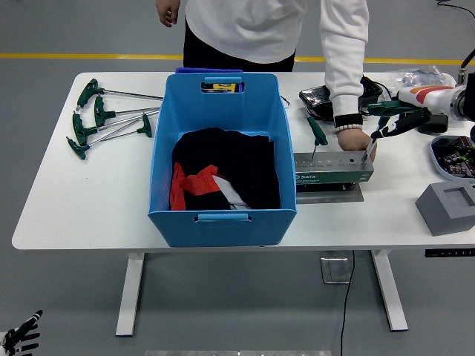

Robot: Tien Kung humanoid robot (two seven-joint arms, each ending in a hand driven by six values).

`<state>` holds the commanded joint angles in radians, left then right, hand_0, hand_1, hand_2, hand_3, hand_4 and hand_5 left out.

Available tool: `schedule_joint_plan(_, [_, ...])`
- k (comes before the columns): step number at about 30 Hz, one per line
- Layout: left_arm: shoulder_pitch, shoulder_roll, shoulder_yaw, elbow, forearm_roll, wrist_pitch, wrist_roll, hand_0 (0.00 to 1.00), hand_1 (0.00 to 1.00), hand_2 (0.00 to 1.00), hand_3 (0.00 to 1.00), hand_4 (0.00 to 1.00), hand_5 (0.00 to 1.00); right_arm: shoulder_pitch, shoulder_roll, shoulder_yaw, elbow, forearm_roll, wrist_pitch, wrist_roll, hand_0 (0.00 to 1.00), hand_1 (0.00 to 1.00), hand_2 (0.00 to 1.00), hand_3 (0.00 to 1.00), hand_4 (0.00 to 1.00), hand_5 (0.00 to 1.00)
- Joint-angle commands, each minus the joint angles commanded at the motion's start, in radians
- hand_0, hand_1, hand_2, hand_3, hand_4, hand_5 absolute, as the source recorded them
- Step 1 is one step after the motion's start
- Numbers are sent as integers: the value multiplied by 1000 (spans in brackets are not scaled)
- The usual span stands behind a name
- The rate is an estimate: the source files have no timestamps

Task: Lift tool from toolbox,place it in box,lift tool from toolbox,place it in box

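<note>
A grey tool holder [333,168] stands on the white table [89,200], right of the blue box [223,215], which has black and red cloth in it. One green T-handle wrench [317,133] stands upright in the holder's left part. A second T-handle wrench [373,139] leans in the holder's right end. My right hand [398,117] is curled around its green handle. A person's hand [357,141] rests on the holder's right end. My left hand [18,337] hangs low at the bottom left corner, fingers spread.
Several green T-handle wrenches [104,119] lie at the table's left end. A grey block [447,208], a tray of small parts [454,157] and black items [319,100] crowd the right side. The person stands behind the box.
</note>
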<state>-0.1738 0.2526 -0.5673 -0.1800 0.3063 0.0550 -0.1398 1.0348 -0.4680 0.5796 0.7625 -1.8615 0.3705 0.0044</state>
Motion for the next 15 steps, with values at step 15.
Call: schedule_joint_plan(15, [0,-1,1,0,-2,0,1,731,691,730,728,818,671,5,9,-23,-28,6,-27,10,440,298,301,345,998,798])
